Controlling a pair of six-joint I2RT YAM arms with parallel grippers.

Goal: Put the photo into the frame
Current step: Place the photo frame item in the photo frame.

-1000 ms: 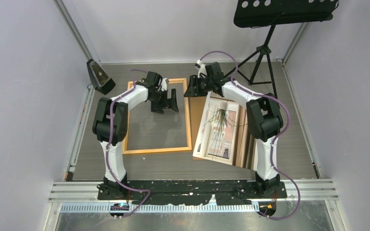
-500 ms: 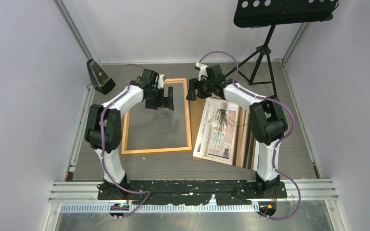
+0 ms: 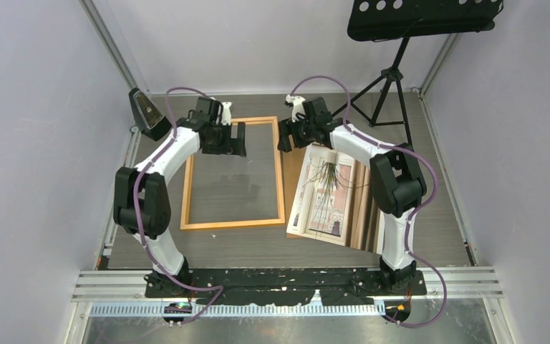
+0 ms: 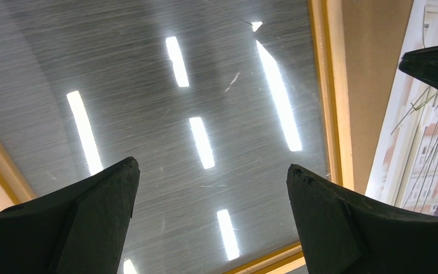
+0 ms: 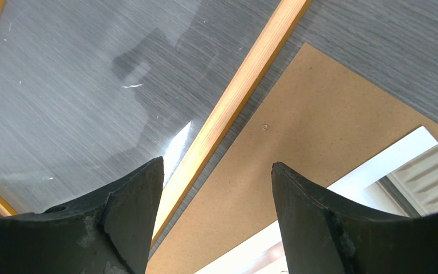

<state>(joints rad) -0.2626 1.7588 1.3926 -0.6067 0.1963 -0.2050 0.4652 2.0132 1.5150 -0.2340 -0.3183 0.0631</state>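
Near: table [image 3: 258,247], dark wood grain. On it, left of centre, the frame [image 3: 233,224] lies flat, long sides running near to far. Contents of frame: one clear sheet [image 4: 205,85], mirroring strips of ceiling light, with the table grain showing through.

Just right of the frame: the photo [image 3: 326,197], outside the frame, picture side up, slightly skewed. It rests on a brown board [image 5: 319,114] that sticks out past the photo's far end and left side. The board's far left corner is close to the frame's right rail; contact cannot be told.

Further back: left gripper [image 4: 211,171] hangs over the far part of the frame, jaws wide, nothing between them. Right gripper [image 5: 217,165] hangs above the frame's right rail and the board's far corner, jaws well apart, gripping nothing.

Far left corner: black wedge [image 3: 147,113]. Far right: black music stand [image 3: 390,79].
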